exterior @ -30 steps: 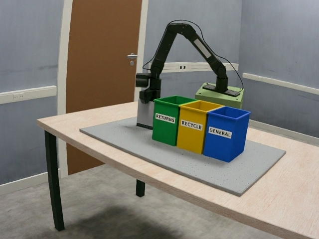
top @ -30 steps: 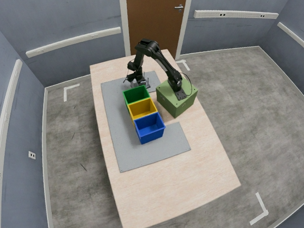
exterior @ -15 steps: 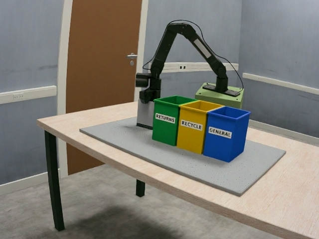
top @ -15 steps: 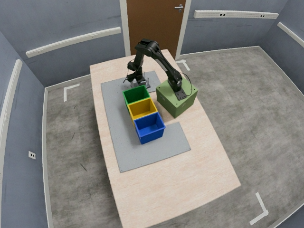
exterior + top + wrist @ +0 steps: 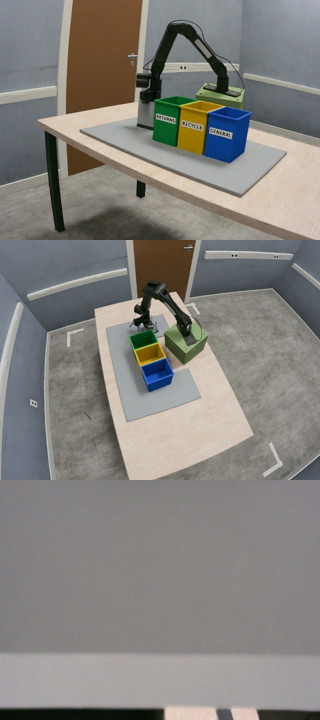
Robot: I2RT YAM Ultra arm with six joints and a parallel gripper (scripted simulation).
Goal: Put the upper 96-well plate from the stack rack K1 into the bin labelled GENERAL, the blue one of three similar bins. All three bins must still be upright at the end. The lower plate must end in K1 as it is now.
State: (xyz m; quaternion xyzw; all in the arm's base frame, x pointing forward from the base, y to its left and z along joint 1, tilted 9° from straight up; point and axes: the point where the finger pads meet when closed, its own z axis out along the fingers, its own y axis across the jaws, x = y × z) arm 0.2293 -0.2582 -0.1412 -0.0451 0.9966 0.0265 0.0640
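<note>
The stack rack K1 (image 5: 145, 114) is a pale grey frame on the mat, just behind the green RETURNS bin (image 5: 169, 120). It also shows in the overhead view (image 5: 146, 329). My gripper (image 5: 148, 99) is open and sits low at the top of the rack, also seen from above (image 5: 144, 324). The two 96-well plates are hidden by the gripper and the rack walls. The wrist view shows only a blurred flat grey surface (image 5: 160, 565) very close up, with a paler band (image 5: 160, 680) below it; my fingers are out of that frame. The blue GENERAL bin (image 5: 227, 134) (image 5: 157, 374) stands upright at the near end of the row.
The yellow RECYCLE bin (image 5: 197, 126) stands upright between the green and blue bins, all three touching in a row on the grey perforated mat (image 5: 186, 157). The arm's green pedestal (image 5: 219, 94) stands right of the bins.
</note>
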